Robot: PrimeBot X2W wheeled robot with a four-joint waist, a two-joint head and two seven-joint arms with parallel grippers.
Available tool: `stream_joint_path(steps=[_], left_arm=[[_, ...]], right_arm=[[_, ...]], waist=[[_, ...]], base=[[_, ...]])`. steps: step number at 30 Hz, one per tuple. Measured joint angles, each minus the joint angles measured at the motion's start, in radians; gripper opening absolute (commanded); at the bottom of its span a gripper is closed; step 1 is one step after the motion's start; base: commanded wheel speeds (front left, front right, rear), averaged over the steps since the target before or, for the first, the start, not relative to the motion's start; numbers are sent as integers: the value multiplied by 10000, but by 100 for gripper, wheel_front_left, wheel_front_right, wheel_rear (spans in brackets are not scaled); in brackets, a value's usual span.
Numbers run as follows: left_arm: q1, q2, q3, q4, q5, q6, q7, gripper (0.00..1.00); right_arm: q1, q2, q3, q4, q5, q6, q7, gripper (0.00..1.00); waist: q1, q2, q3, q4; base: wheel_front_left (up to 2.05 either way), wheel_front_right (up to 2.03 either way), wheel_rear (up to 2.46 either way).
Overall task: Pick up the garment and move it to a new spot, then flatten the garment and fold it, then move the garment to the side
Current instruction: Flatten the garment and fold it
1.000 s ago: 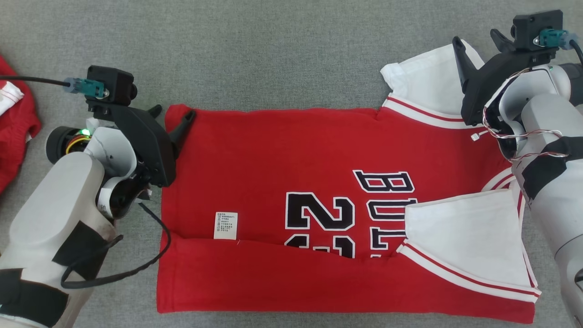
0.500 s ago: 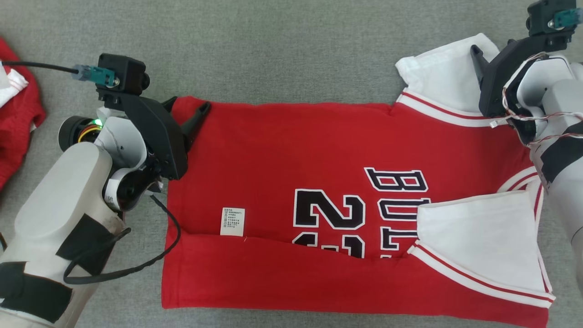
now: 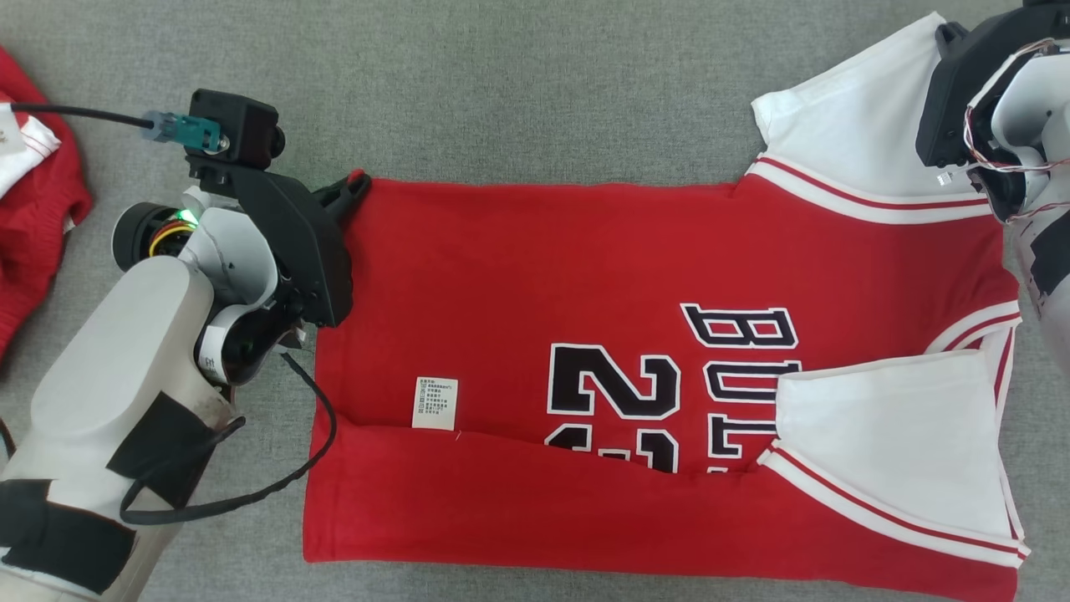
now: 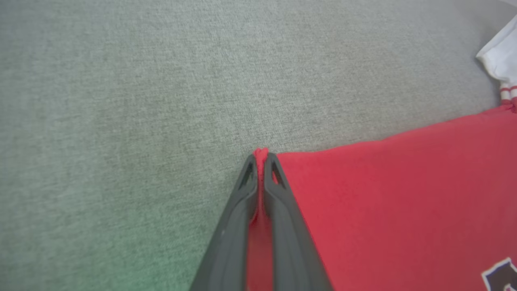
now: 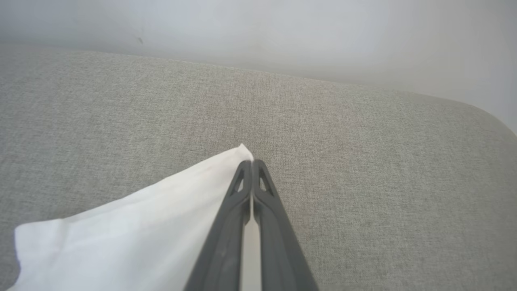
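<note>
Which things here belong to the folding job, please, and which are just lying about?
Job: jersey; left gripper, shut on its red corner; right gripper, shut on its white sleeve.
Lying about: other red clothes at the left edge.

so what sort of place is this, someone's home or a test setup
Likely a cloth-folding test bench, not certain: a wide grey woven-fabric surface meets a bare pale wall, a red-and-white printed jersey is spread on it, and a second red garment lies to the left.
</note>
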Motion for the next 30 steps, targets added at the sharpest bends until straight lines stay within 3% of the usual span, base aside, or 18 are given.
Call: stream_joint_path(steps=[17,30], left_arm=[[779,13,157,-54,113,226,-1524,0],[2723,165,324,-1204,167,918,-2834,0]], right_arm=[[1383,222,226,-581,366,0,-2290,0],[4476,-299,1137,-3041,1822,0,-3962,0]], waist=[[0,0,-1049,-307],[-2,-1,-2207,-577]], base=[[0,0,0],[0,0,0]])
